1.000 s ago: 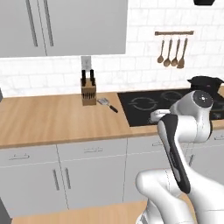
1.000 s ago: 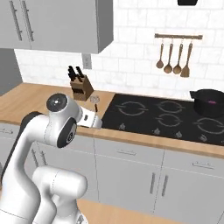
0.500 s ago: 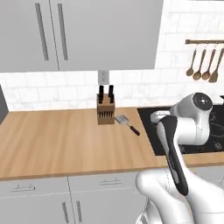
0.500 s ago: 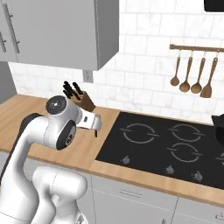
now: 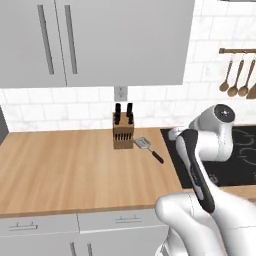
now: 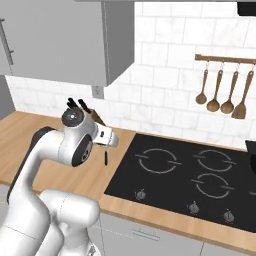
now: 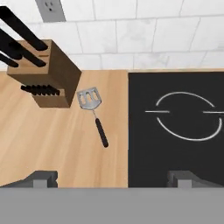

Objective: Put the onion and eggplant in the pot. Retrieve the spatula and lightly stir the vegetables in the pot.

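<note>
Below the hand, seen from its own camera, the claw point(image 7: 112, 178) has its two dark tips spread wide and holds nothing, hovering well above the wooden tabletop point(image 7: 52, 144). The step in hand looks to be fetching the spatula point(image 7: 93, 113), which lies flat on the tabletop just beyond the tips, its slotted metal head toward the wall and its thin black handle pointing back toward the hand, angled slightly toward the cooktop point(image 7: 175, 127).

To do this well, I would bring the claw straight down over the middle of the handle, turned so the tips straddle it across its width, not along it. The handle is thin and lies flat, so the tips probably need to come almost to the wood before closing; a grip near the head end would likely balance better for stirring later.

Room is mixed. On the handle's near end there is open wood toward the front edge, and the black cooktop's edge runs close beside the handle on one side, flush enough that it should not catch a tip. Farther back, the knife block point(image 7: 48, 74) stands just beside the spatula's head, its knife handles jutting up and out, so the approach should stay on the handle side. Behind it, the tiled wall point(image 7: 144, 30) with its outlet point(image 7: 49, 9) closes off the far edge.
</note>
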Controlling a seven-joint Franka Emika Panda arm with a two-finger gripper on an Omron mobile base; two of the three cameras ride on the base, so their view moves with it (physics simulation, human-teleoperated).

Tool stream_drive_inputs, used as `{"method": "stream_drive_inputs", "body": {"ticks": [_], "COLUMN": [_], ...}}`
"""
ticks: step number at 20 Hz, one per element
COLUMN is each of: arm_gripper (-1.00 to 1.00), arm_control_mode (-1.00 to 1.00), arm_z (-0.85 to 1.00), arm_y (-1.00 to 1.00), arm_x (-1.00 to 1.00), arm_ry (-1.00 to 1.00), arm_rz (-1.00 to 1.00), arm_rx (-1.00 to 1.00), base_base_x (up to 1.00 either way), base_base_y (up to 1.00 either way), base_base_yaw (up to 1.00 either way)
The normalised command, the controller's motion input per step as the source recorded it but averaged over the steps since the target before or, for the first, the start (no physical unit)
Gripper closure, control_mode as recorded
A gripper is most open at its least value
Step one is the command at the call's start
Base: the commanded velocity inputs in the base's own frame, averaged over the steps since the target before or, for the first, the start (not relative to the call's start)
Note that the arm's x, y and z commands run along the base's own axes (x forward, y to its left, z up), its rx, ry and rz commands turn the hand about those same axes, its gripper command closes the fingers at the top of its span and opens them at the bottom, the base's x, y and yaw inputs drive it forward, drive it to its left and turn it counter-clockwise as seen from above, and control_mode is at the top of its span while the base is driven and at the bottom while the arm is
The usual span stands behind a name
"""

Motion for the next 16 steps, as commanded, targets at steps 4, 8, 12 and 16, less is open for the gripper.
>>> {"method": "stream_drive_inputs", "body": {"ticks": [4,8,12,16], "arm_gripper": [-1.0,-1.0,-1.0,-1.0], "arm_control_mode": [-1.0,-1.0,-1.0,-1.0], "arm_z": [-0.36,-0.34,-0.55,-0.53], "arm_y": [-0.09,0.0,0.0,0.0], "arm_x": [0.81,0.53,0.1,0.0], "arm_ry": [0.35,0.33,0.07,0.01], "arm_rz": [0.22,0.16,0.15,0.14], "arm_rx": [-0.03,-0.07,0.0,0.0], "base_base_x": [0.0,0.0,0.0,0.0], "base_base_y": [0.0,0.0,0.0,0.0], "base_base_yaw": [0.0,0.0,0.0,0.0]}}
